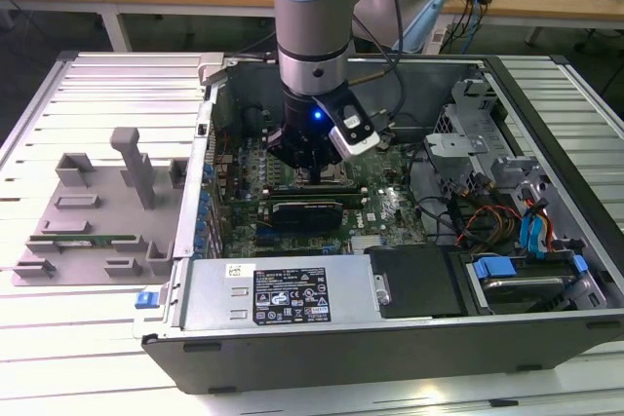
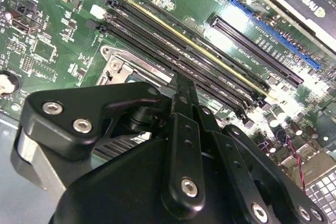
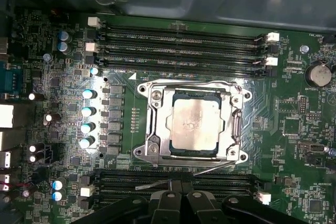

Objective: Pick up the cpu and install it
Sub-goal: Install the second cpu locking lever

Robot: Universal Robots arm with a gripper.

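Observation:
In the first wrist view the cpu [image 3: 195,124], a silvery square chip with a thin dark rim, lies flat inside the socket frame [image 3: 156,129] on the green motherboard. The thin metal lever [image 3: 173,183] lies loose along the socket's side nearest the gripper. My gripper [image 3: 184,196] hovers just off that side, black fingers together and nothing between them, apart from the chip. In the exterior view the gripper [image 1: 310,170] reaches down into the open computer case, over the board. In the second wrist view a finger [image 2: 182,95] points at the socket corner [image 2: 116,66].
Memory slots [image 3: 178,38] run along both long sides of the socket, and capacitors [image 3: 88,111] stand beside it. A graphics card [image 1: 307,211], power supply [image 1: 283,291], drive cage and cables [image 1: 487,221] crowd the case. A grey tray [image 1: 97,211] sits at the exterior view's left.

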